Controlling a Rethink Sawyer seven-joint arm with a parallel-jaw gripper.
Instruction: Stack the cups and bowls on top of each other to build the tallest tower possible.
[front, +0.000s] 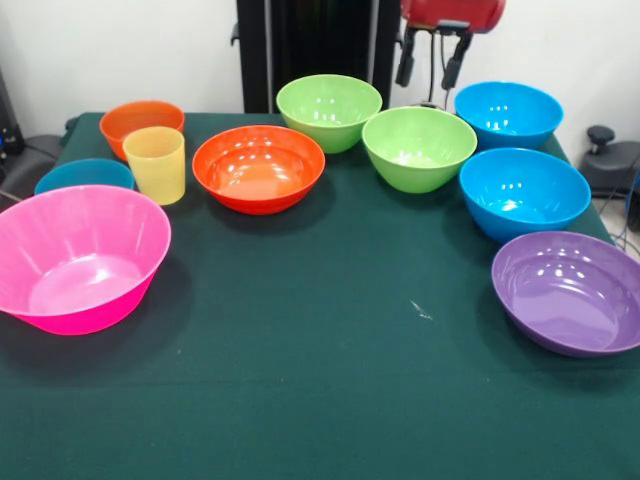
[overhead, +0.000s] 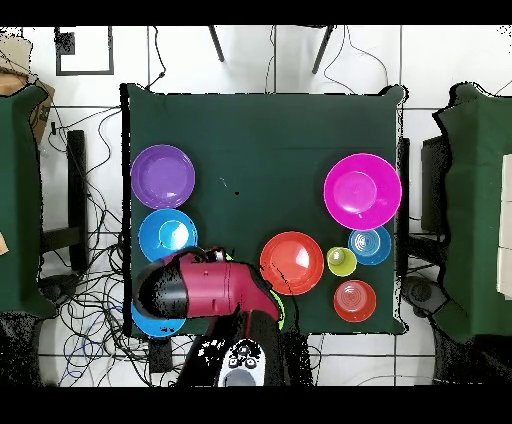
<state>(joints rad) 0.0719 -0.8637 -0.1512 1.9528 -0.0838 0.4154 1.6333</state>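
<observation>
Tower: none standing; all pieces sit singly on the green table (front: 330, 400).
Tumbler: pale-yellow cup (front: 156, 163), upright, between the small orange bowl (front: 140, 122) and the wide orange bowl (front: 259, 167).
Bowls: pink (front: 78, 258), purple (front: 570, 291), two lime (front: 328, 111) (front: 418, 147), blues at both sides.
Left to do: all stacking, by my judgement.
Claw: gripper (front: 430, 62) raised above the far bowls, fingers parted, empty, touching nothing.

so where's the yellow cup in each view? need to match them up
Front view: the yellow cup stands far left, in front of the small orange bowl and left of the wide orange bowl.
Overhead view: the yellow cup sits lower right, between the wide orange bowl and a blue bowl.
Shared landmark: the pink bowl beside it.
</observation>
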